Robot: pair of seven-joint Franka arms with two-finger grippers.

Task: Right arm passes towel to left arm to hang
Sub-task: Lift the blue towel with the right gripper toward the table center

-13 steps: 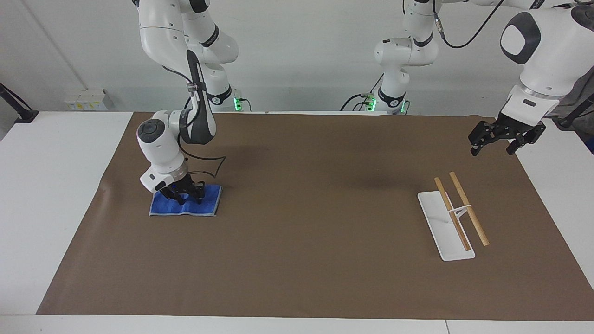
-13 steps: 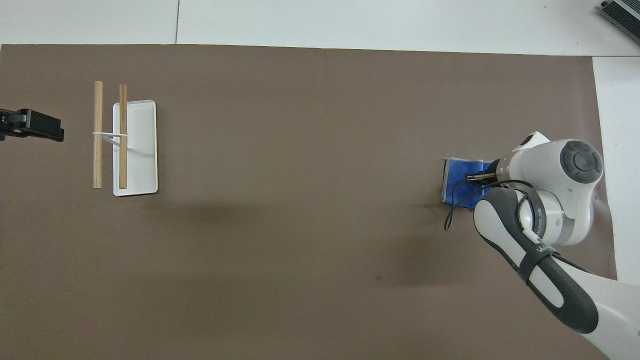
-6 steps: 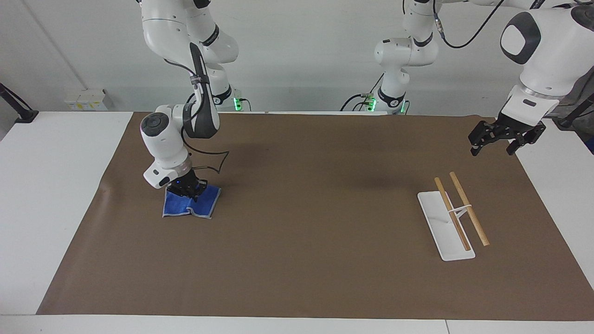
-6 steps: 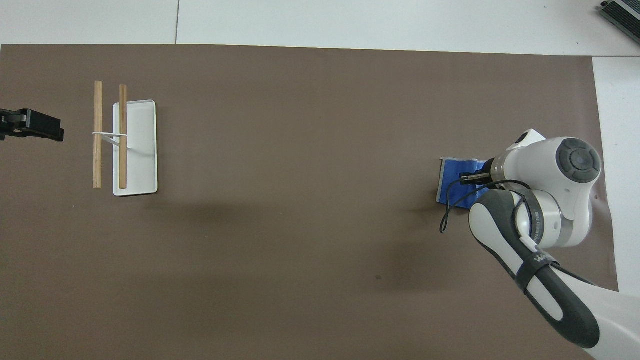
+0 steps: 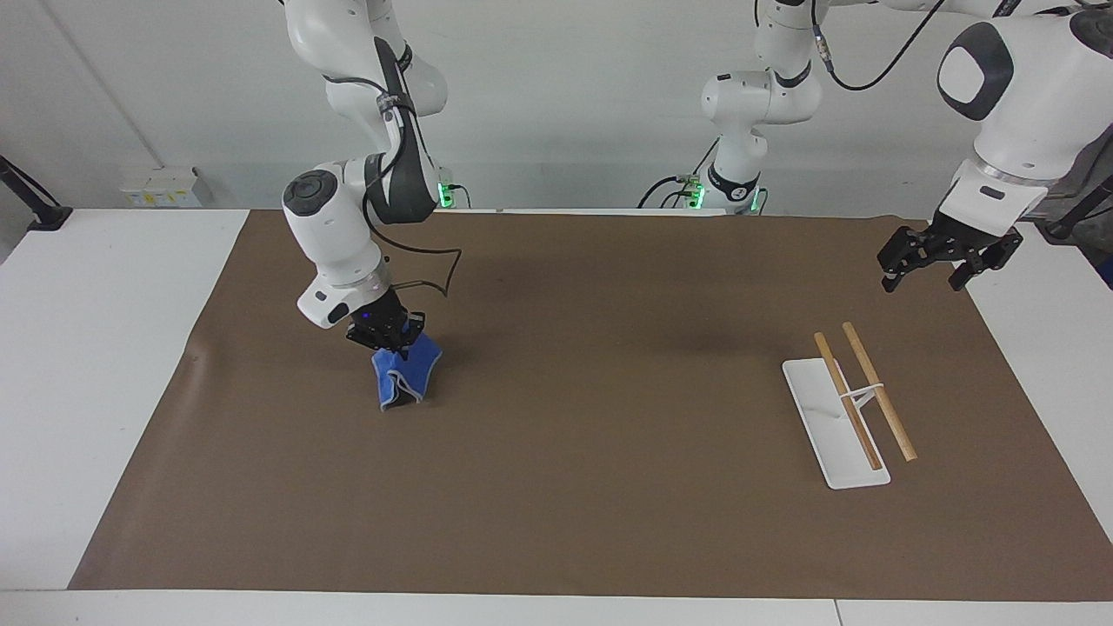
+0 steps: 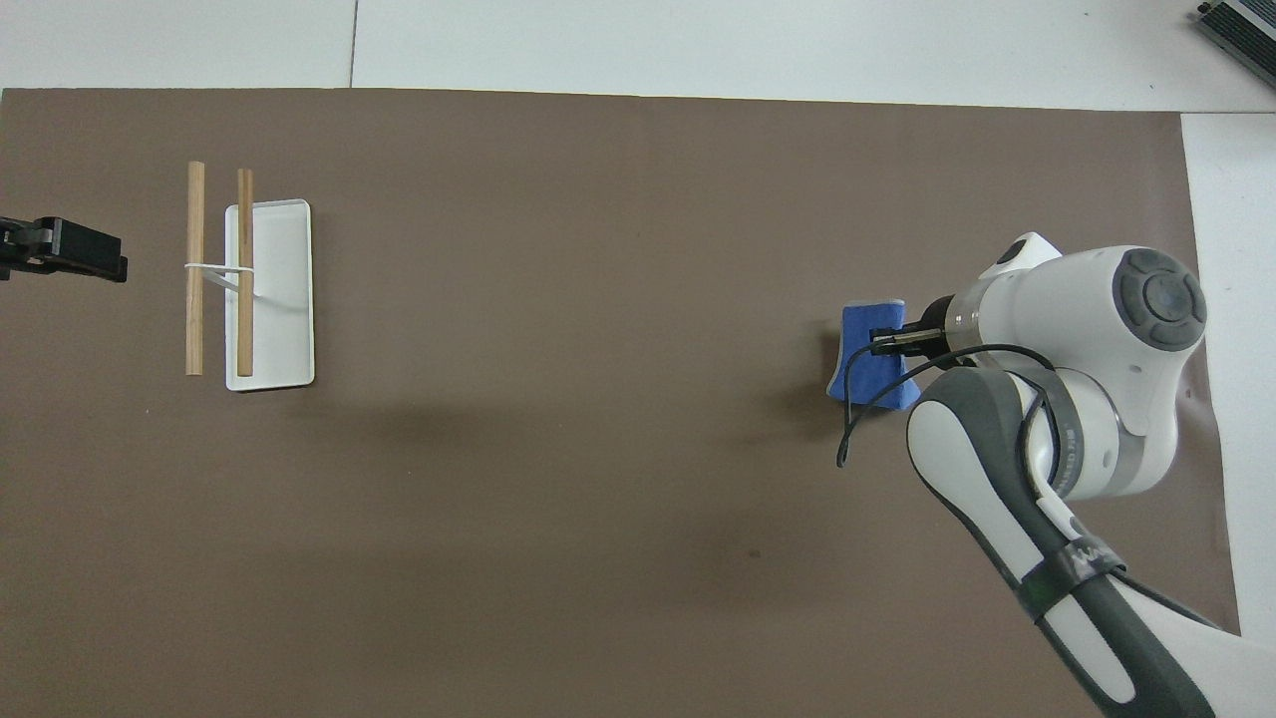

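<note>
My right gripper, with its small blue light, is shut on the top edge of the blue towel. The towel hangs crumpled below it, its lower edge just above or brushing the brown mat. It also shows in the overhead view, partly under the right gripper. My left gripper is open and empty, held in the air over the mat's edge at the left arm's end, beside the rack; its tip shows in the overhead view. The left arm waits.
A towel rack with two wooden bars on a white base stands on the mat toward the left arm's end, also in the overhead view. A black cable loops from the right wrist. White tabletop borders the mat.
My right gripper has closed on the towel, lifted it off the mat and carried it toward the table's middle. The towel went from lying flat to hanging bunched. The left arm has not moved.
</note>
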